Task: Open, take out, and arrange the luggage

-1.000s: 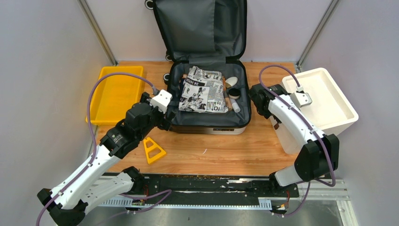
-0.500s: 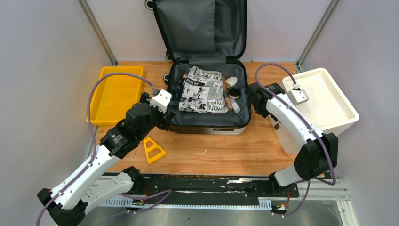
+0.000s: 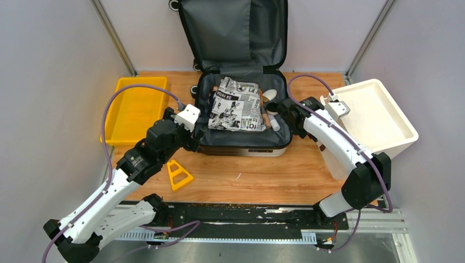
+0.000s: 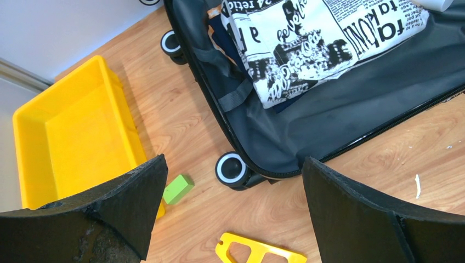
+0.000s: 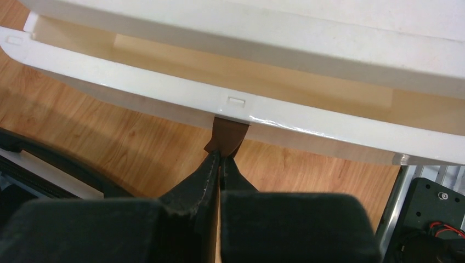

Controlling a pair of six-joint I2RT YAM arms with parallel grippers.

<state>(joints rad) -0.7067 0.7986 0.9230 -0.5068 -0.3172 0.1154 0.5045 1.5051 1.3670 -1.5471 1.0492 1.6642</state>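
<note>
While the left gripper [image 4: 233, 167] hangs with jaws spread just beside the near-left corner of the luggage [image 4: 285, 131], the right gripper [image 5: 220, 160] pinches a small brown piece [image 5: 227, 134] near the white bin [image 5: 164, 93]. Farther back the luggage lies open between both arms, with the newspaper-print cloth [image 3: 237, 107] inside. Unpacking seems in hand; the next move is still the right gripper's, at the white bin.

luggage [image 3: 236, 38] lid top out of frame on top cam; small items [image 3: 267, 116] nxt to cloth [image 3: 237, 104] too tiny for id
</note>
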